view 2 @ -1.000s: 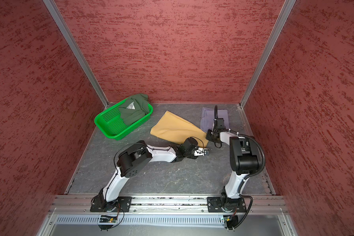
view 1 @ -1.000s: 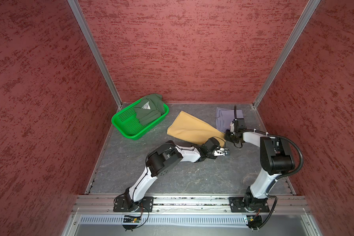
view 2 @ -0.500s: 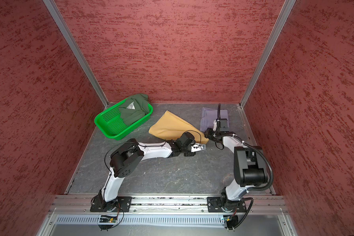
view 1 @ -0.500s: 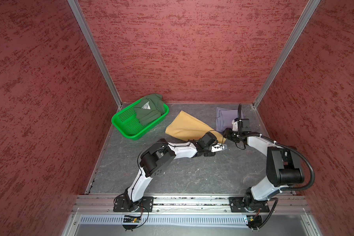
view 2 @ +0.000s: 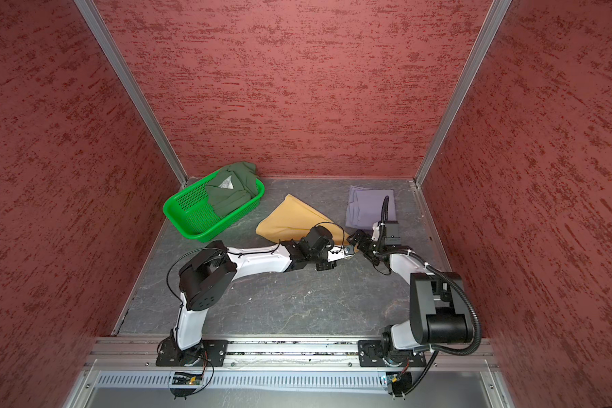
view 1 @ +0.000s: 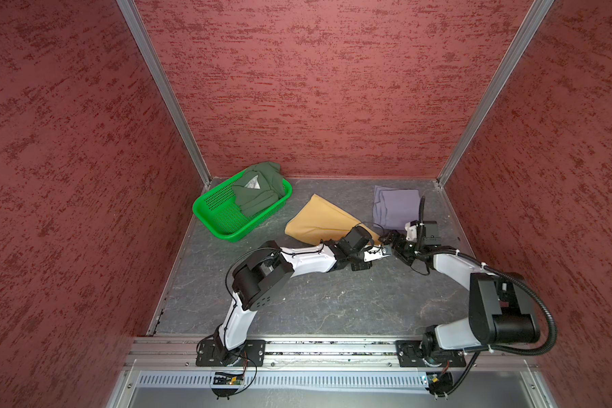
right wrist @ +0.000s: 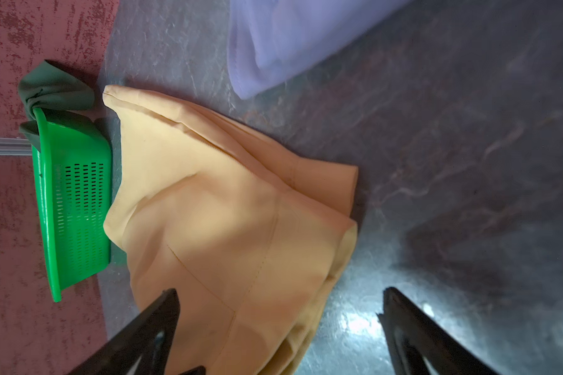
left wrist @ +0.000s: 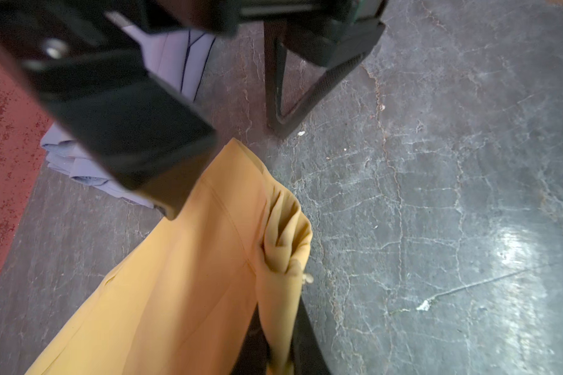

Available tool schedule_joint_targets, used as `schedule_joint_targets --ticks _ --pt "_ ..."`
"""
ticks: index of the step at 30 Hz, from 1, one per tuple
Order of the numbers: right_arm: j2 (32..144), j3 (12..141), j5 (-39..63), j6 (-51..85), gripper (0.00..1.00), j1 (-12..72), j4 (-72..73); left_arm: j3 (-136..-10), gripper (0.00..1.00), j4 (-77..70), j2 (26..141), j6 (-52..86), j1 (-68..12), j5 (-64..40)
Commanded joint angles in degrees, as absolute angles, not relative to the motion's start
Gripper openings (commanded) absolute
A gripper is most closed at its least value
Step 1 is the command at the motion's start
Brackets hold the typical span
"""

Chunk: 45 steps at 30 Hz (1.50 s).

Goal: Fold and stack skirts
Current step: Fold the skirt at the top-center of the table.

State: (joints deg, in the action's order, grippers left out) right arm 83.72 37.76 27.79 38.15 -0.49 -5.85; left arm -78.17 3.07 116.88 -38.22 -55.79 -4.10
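Gripping a bunched corner of the mustard-yellow skirt with our left gripper clamped tight, we are holding our right gripper spread wide and empty just beside that corner. The skirt is lying mid-table between the basket, where the dark green skirt is sitting, and the folded lavender-grey skirt at the far right.

A green perforated basket sits on the grey tabletop by the red back wall.
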Motion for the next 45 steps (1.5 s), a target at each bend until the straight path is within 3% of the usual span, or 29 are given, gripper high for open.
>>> schedule_joint_targets --ticks 1,12,22,26,27,31,34,37,41,42,45 --pt "83.72 36.63 31.27 43.45 0.93 -0.74 -2.12 -77.81 0.02 2.81 115.31 -37.83 -56.51 -4.19" --pt "84.59 32.02 33.97 50.00 0.80 -0.73 3.55 -78.05 0.02 2.64 114.43 -37.14 -57.30 -4.10" --pt "84.78 29.64 34.62 52.57 0.53 -0.77 7.74 -78.11 0.02 2.00 114.26 -34.57 -57.92 -5.48" --pt "85.08 29.78 34.22 52.56 0.31 -0.74 8.19 -77.77 0.02 1.96 114.03 -33.73 -58.01 -5.93" --pt "85.16 29.88 33.98 52.35 0.25 -0.78 7.94 -77.63 0.04 1.94 113.95 -33.54 -58.09 -5.83" --pt "86.00 31.22 32.16 49.43 0.00 -0.73 4.98 -77.25 0.39 2.99 112.56 -29.54 -57.85 -5.67" --pt "86.40 32.42 30.32 45.97 0.00 -0.71 1.36 -76.16 0.50 3.80 108.90 -26.08 -56.86 -9.24" --pt "86.16 33.76 28.17 42.50 0.00 -0.66 -1.92 -73.32 0.53 0.53 104.78 -20.86 -54.67 -10.99" --pt "84.77 35.41 24.23 38.51 0.00 -0.28 -6.73 -70.41 0.50 -2.88 104.23 -11.44 -50.74 -6.27" --pt "84.26 35.66 23.43 37.84 0.00 -0.13 -7.67 -70.77 0.46 -2.10 105.38 -8.37 -49.73 -4.37" --pt "83.58 35.98 21.06 36.62 0.00 0.62 -9.59 -72.95 0.19 2.06 109.55 -1.70 -47.58 -3.43"
